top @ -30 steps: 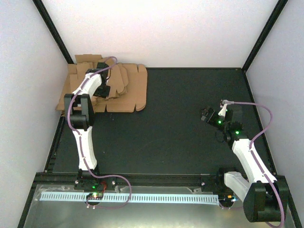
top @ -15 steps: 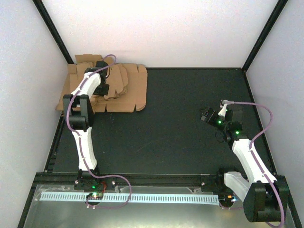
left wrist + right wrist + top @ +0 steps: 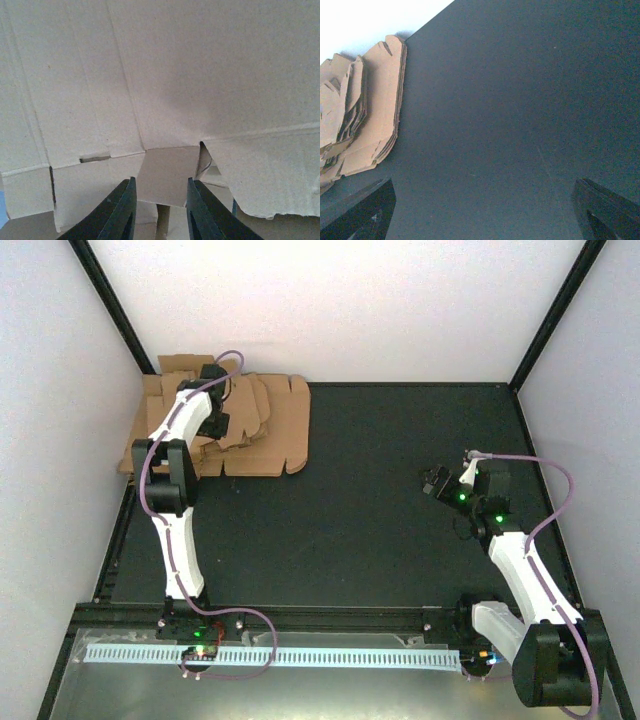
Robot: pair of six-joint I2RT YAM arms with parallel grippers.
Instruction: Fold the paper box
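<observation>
The paper box [image 3: 200, 75] is a flat brown die-cut sheet with creases, slots and notches, and it fills the left wrist view. It lies askew on top of the cardboard pile [image 3: 262, 410] at the far left of the table. My left gripper [image 3: 222, 432] is down on it. Its fingers [image 3: 160, 181] stand a little apart, with a small square tab [image 3: 167, 172] of the sheet in the gap between the tips; no pinch shows. My right gripper [image 3: 435, 483] hovers over bare mat at the right, wide open [image 3: 483, 183] and holding nothing.
A thick pile of brown cardboard sheets [image 3: 280, 450] sits in the far left corner by the white walls, and its layered edge [image 3: 375, 125] shows in the right wrist view. Black mat [image 3: 380, 500] covers the table. A black frame rail runs along the near edge [image 3: 330, 615].
My left wrist has edged slightly toward the back wall over the pile. The right arm has hardly moved.
</observation>
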